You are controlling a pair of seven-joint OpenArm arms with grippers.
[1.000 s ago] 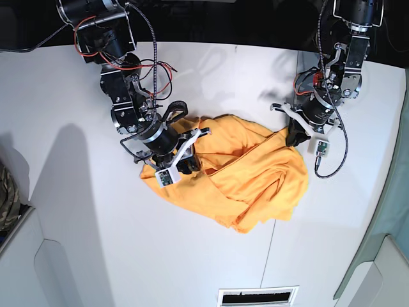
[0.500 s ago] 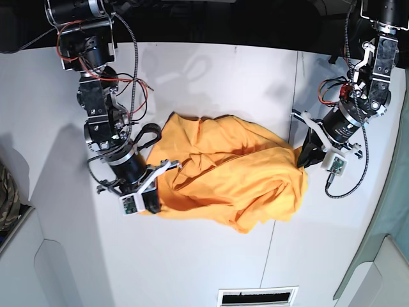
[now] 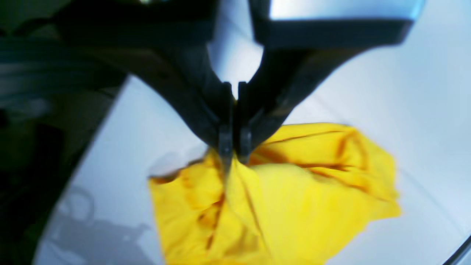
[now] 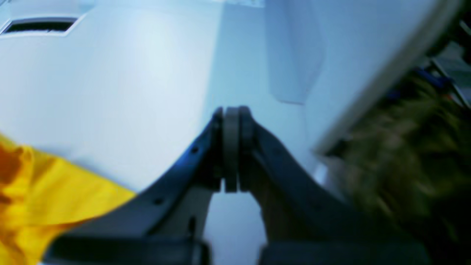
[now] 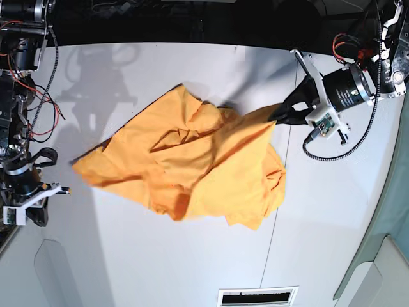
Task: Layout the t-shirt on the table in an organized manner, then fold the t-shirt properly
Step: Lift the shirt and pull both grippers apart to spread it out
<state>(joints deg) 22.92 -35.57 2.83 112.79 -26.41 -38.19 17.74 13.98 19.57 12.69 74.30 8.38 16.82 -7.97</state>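
Your orange t-shirt (image 5: 192, 169) lies crumpled mid-worktop (image 5: 160, 256), partly lifted. Your left claw (image 3: 234, 147) is clamped on a bunched fold at its edge. Your right claw (image 4: 232, 147) is closed, apparently on nothing, beside the camouflage cloth (image 4: 404, 154).

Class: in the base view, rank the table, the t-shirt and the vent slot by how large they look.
1. Table
2. T-shirt
3. Vent slot; the bottom edge may cut it off.
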